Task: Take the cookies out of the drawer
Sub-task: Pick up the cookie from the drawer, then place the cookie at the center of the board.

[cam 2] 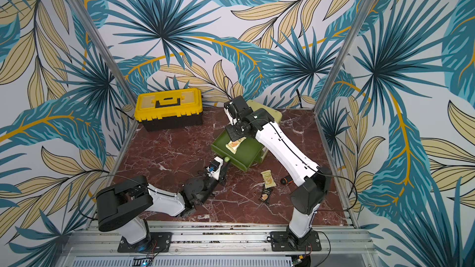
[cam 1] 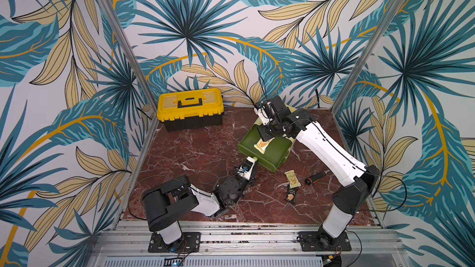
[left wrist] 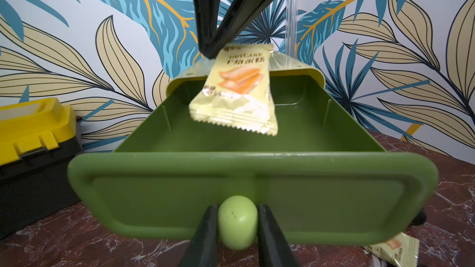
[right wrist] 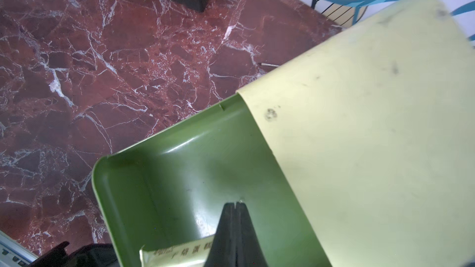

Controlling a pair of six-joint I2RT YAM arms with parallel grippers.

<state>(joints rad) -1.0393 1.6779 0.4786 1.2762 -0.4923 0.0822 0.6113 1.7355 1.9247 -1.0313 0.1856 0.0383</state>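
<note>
Above the drawer (left wrist: 154, 193), your right gripper (right wrist: 235, 205) pinched the last visible packet (left wrist: 236, 91) — two other packets (cam 1: 292, 178) (cam 1: 291, 195) lay outside, left gripper (left wrist: 237, 209) clamping the knob (left wrist: 237, 227).

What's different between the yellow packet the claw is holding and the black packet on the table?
Colour: the yellow packet is pale with an orange picture; the black packet has a dark wrapper. Place: the yellow packet hangs over the open green drawer, pinched at one end by the right gripper; the black packet lies flat on the table, outside the drawer. Both are small sealed snack packets.
</note>
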